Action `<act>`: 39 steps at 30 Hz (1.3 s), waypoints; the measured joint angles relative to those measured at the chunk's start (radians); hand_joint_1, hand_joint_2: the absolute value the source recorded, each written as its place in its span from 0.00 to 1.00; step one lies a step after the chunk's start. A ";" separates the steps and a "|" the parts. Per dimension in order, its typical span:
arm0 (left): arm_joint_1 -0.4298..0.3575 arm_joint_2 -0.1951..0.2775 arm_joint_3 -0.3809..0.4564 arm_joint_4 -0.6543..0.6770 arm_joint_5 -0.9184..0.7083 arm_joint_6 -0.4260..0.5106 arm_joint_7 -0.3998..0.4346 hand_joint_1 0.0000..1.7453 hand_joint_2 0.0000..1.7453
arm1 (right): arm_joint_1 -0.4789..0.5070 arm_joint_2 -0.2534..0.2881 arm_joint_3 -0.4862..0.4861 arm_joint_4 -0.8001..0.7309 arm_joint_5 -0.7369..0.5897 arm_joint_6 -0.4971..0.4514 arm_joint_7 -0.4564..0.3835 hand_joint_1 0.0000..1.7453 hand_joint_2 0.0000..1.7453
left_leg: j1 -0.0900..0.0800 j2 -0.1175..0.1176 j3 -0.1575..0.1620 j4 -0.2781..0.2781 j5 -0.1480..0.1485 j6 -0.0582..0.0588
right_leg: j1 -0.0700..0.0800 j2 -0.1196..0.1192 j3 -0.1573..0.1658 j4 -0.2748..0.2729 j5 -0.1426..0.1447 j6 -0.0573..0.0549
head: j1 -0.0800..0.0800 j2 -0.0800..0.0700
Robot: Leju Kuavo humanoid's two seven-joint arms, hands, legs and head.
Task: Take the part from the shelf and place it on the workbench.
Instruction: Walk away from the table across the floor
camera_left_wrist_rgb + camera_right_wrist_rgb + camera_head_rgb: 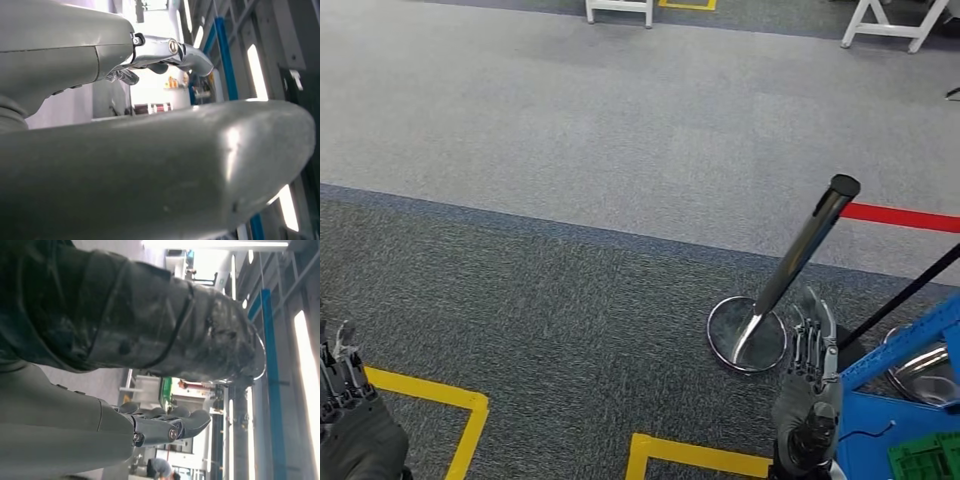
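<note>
I am looking down at grey carpet. The corner of a blue shelf frame (905, 345) juts in at the lower right, with a green crate-like thing (928, 456) on its blue surface; I cannot make out a part. My right hand (812, 385) is raised just left of the shelf, fingers straight and apart, holding nothing. Its dark fingers (170, 422) point into open air in the right wrist view. My left hand (344, 395) hangs low at the left edge, also holding nothing, its fingers (170, 50) stretched out above the thick grey thumb (188, 165).
A chrome barrier post (803, 250) on a round base (746, 335) stands just ahead of my right hand. A black rod (901, 295) slants past the shelf. Yellow floor tape (463, 410) marks the carpet, and a red belt stretches from the post. White frame legs (893, 25) stand far off.
</note>
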 joint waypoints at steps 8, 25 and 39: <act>0.005 -0.001 0.008 0.000 0.000 0.006 0.000 0.00 0.00 | 0.008 0.000 -0.002 -0.002 0.004 -0.013 0.000 0.00 0.00 | 0.012 -0.101 -0.092 0.232 -0.131 -0.033 | -0.002 0.091 -0.003 -0.016 0.021 -0.037 | -0.009 0.000; 0.035 -0.011 0.031 0.000 0.005 0.023 -0.003 0.00 0.00 | 0.075 0.000 -0.053 -0.003 0.015 -0.035 0.000 0.00 0.00 | 0.012 -0.072 -0.005 -0.015 0.014 0.009 | -0.013 0.079 -0.168 0.264 -0.091 0.021 | 0.006 0.000; 0.050 -0.018 0.056 0.000 0.013 0.025 0.000 0.00 0.00 | 0.127 0.015 -0.108 -0.043 0.040 -0.051 0.000 0.00 0.00 | 0.016 -0.102 -0.091 0.250 -0.140 -0.045 | -0.005 0.092 -0.001 -0.014 0.026 -0.044 | -0.006 0.000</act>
